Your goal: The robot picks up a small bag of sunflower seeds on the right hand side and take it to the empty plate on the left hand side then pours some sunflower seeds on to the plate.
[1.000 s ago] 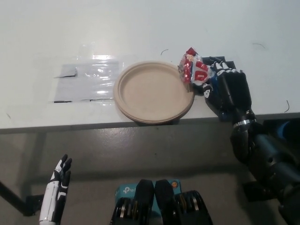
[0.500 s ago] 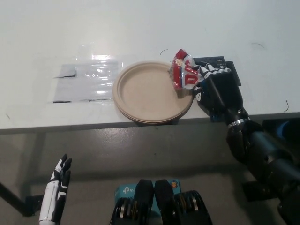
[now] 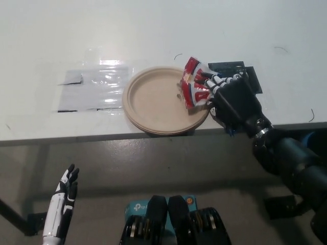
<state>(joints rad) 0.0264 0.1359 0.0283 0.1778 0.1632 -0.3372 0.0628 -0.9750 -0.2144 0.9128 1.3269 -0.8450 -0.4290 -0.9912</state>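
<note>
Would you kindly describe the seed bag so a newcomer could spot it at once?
Start at the white table and find the round tan plate near its front edge. At the plate's right rim, the black right hand holds the seed bag, the only red-and-white crinkly packet there.

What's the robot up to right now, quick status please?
Right hand shut on seed bag, held over plate right edge. Left hand idle below table, open. Nothing blocking.

The black right robot hand (image 3: 232, 99) is raised with its fingers closed in a grip; the white left robot hand (image 3: 64, 199) hangs low, fingers straight.
</note>
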